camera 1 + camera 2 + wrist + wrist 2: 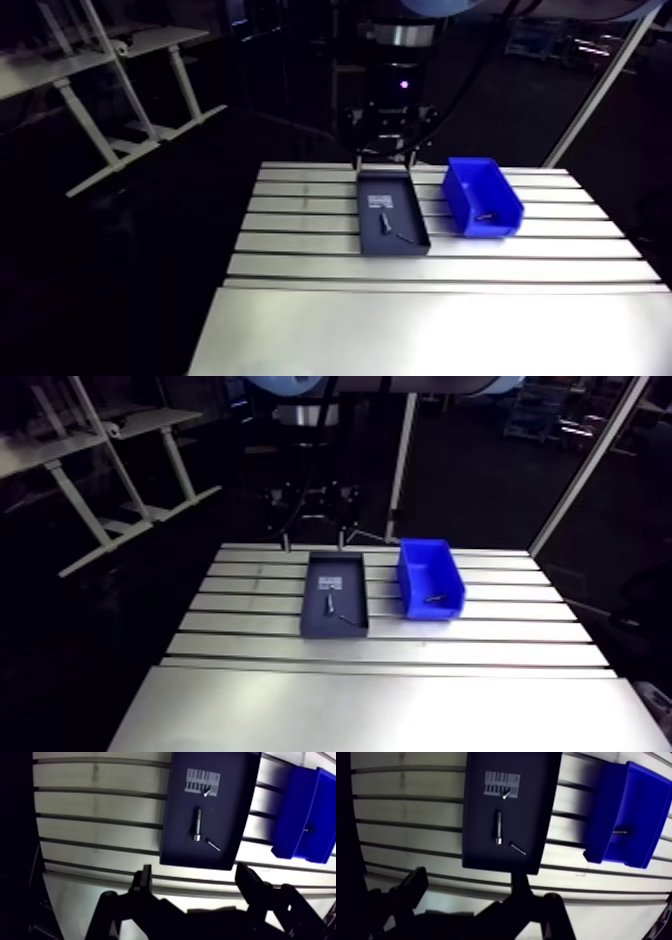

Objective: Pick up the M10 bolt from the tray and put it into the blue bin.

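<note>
A dark rectangular tray [180, 827] lies on the slotted table with the blue bin [305, 817] beside it. In the tray's middle lies the largest bolt [198, 824], dark-shanked with a bright head. A thin small screw [212, 844] rests close by it, and another small piece [206, 793] sits on the tray's white label. My gripper [196, 881] hangs high above the table, open and empty. In the wrist view its fingers [145, 879] frame the tray's near edge. One small bolt [621, 831] lies inside the bin.
The aluminium table [300, 230] has long slots running across it and a smooth plate [430, 335] at one end. A slanted metal frame post [600, 85] rises past the table's corner beyond the bin.
</note>
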{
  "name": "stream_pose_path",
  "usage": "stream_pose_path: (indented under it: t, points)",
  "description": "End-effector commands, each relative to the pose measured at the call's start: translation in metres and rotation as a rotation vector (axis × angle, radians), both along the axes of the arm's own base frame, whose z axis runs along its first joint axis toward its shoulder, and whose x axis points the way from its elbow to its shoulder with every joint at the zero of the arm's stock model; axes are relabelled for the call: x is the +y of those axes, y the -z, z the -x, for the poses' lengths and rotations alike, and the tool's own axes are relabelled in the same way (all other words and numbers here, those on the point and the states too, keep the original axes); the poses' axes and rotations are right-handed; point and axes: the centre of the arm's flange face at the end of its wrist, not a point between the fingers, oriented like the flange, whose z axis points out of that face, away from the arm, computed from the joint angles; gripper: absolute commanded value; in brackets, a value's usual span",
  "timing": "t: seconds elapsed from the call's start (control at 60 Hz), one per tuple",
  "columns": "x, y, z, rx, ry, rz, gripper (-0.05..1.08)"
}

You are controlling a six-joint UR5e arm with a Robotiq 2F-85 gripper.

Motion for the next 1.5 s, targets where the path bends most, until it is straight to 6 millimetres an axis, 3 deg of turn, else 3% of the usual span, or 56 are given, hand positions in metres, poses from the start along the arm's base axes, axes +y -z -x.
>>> stream_pose_path:
  t: [0.017,0.567,1.117,1.5]
  points:
    - [0.009,0.019,0.003,0.018,-0.001,-0.001,0.24]
    - [0.011,0.063,0.005,0.003,0.002,-0.018,0.54]
    - [0.027,0.087,0.006,-0.011,0.031,-0.016,0.59]
    - [0.026,0.098,0.005,-0.009,0.030,-0.016,0.59]
